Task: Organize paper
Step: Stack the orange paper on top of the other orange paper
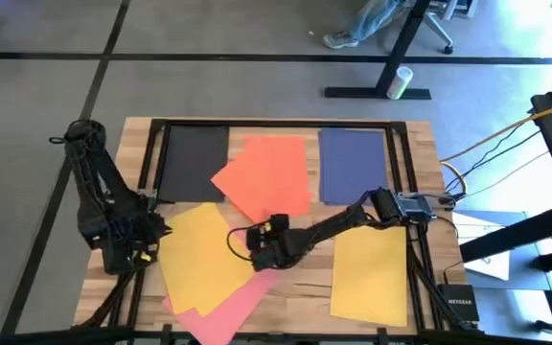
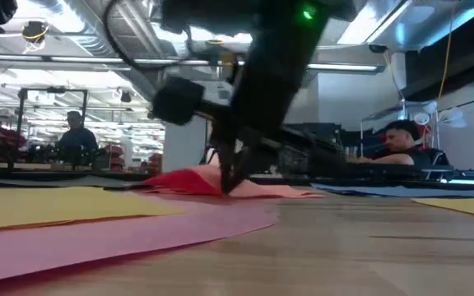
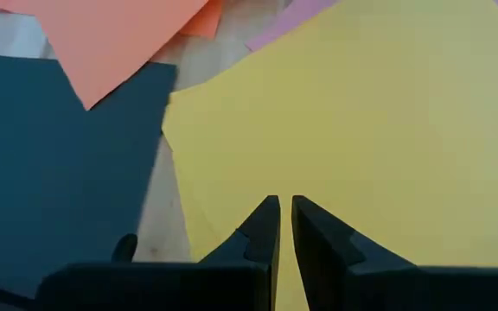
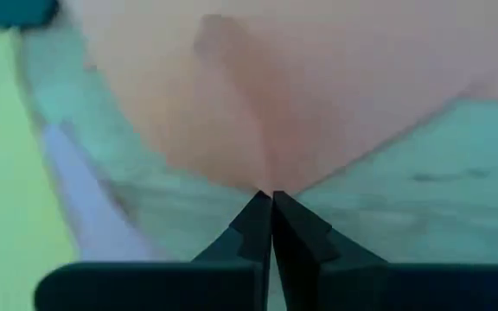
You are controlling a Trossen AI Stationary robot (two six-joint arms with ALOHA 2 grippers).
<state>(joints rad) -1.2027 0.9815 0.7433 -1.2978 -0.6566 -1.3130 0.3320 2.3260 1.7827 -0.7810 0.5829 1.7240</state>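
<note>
Orange-red paper (image 1: 268,174) corner (lifted) in right gripper (image 4: 271,197)

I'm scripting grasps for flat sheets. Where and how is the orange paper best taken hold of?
At its near corner, approached low from the table's front. The orange paper lies flat, far wider than a gripper; in the low view that corner lifts off the wood, and the right gripper is shut there.

Wooden table (image 1: 402,305) under scattered paper sheets (image 1: 268,174) (black, orange-red, navy, yellow, pink).
</note>
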